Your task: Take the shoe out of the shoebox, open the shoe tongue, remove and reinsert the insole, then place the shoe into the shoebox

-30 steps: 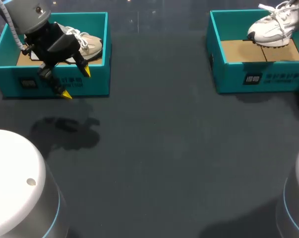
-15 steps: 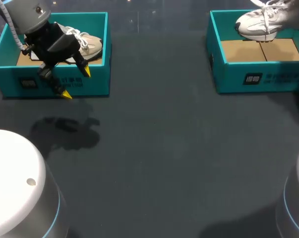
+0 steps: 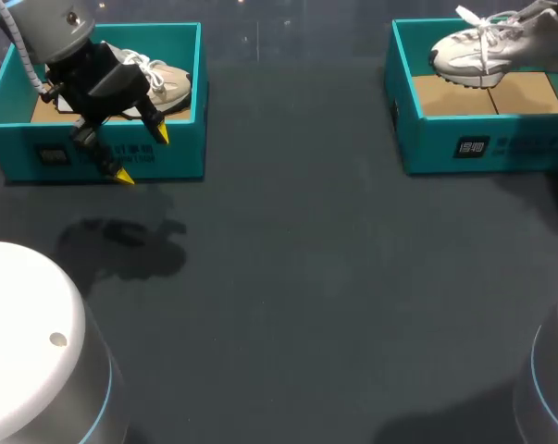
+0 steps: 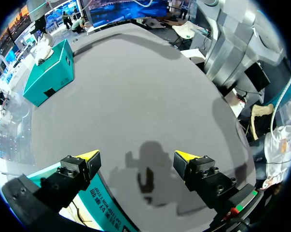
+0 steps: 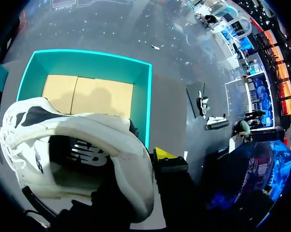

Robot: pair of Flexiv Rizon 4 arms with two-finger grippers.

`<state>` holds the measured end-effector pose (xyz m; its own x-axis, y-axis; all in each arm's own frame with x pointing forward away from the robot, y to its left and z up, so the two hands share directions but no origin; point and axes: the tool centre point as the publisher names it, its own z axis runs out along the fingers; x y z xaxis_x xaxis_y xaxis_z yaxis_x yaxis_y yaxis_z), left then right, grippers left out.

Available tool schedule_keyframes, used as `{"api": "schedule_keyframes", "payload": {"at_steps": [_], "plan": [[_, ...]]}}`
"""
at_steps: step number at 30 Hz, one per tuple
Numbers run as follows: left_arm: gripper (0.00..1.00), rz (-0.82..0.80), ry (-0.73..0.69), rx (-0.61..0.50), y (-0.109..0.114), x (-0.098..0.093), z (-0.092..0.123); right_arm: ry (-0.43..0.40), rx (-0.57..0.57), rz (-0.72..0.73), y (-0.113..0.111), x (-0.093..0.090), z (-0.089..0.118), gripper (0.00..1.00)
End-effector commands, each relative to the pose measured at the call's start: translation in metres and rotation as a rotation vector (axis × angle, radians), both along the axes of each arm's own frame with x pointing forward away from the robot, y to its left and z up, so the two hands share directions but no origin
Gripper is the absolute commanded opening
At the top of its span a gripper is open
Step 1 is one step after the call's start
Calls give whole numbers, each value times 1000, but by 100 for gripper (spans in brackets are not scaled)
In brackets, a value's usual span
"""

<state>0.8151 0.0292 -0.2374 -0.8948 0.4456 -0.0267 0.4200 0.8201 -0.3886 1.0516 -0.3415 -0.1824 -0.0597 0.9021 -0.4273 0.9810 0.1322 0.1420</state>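
Note:
A white shoe [image 3: 468, 48] hangs above the right teal shoebox [image 3: 501, 143], toe toward the table's middle, laces loose. My right gripper [image 5: 135, 162] is shut on the shoe's heel collar [image 5: 121, 145]; one yellow fingertip [image 5: 162, 154] shows beside the heel, the other is hidden by the shoe. Under the shoe lies the box's bare cardboard floor [image 5: 87, 96]. My left gripper [image 3: 142, 155] hovers open over the front wall of the left teal shoebox [image 3: 181, 157], nothing between its fingers [image 4: 90, 155]. A beige shoe [image 3: 167, 83] lies in that box.
The two shoeboxes stand at the far left and far right of the dark table [image 3: 297, 277]. From the left wrist view, the right shoebox [image 4: 51, 72] and the white shoe [image 4: 43, 47] show far across the table.
The right arm has carried the white shoe leftward over its box and turned it flatter. The left arm has not moved.

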Motion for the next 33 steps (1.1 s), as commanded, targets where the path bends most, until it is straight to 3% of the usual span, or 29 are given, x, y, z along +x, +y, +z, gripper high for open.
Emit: {"api": "schedule_keyframes", "payload": {"at_steps": [1, 15, 33], "plan": [[100, -1, 0, 2, 0, 0, 0, -25, -49, -40, 1, -2, -10, 0], [100, -1, 0, 2, 0, 0, 0, -25, -49, -40, 1, -2, -10, 0], [100, -1, 0, 2, 0, 0, 0, -34, -49, -88, -2, -16, -53, 0]]}}
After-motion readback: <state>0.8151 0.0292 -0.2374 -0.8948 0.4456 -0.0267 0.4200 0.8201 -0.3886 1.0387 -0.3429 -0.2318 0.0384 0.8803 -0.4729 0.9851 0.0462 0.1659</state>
